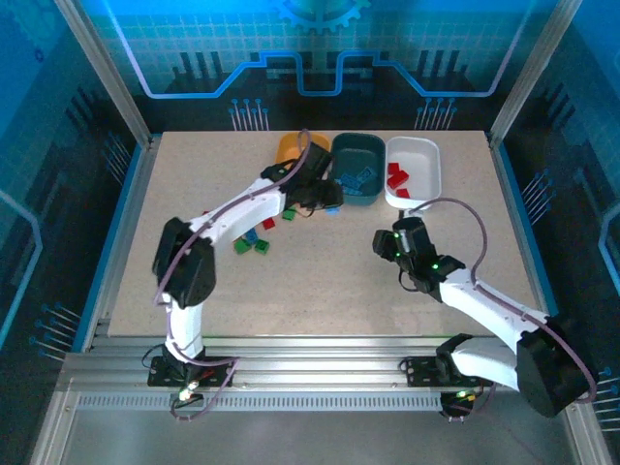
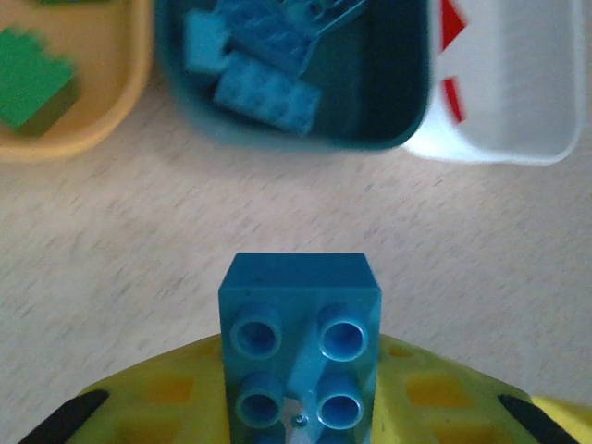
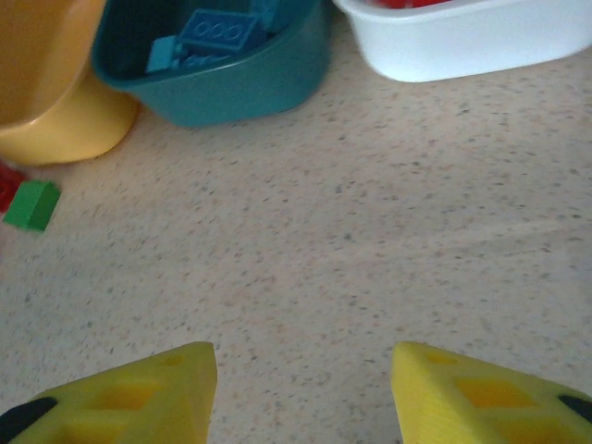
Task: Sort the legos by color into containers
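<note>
Right now the blue brick [image 2: 299,356] sits studs-up, clamped between the yellow pads [image 2: 166,402] of the left gripper [image 1: 327,203]. It is just short of the near wall of the teal bin [image 2: 384,83]. It has cleared the table [image 1: 320,291].

From what I see, the job in hand is dropping it in with the other blue bricks [image 2: 264,88]. To do that well, I'd say lift enough to clear the rim, carry it straight toward the far side, and let go only once it is over the bare far half of the bin floor.

Drifting sideways is the risk. The orange-yellow bin [image 2: 111,111] with its green brick [image 2: 32,88] sits close on the left. The white bin [image 2: 518,102] holding red pieces [image 2: 451,55] presses close on the right.

The right gripper [image 3: 303,370] hangs with its jaws apart and nothing between them, over bare table nearer and to the right, well out of the way. Loose bricks [image 1: 254,242] wait on the table to the near left.
</note>
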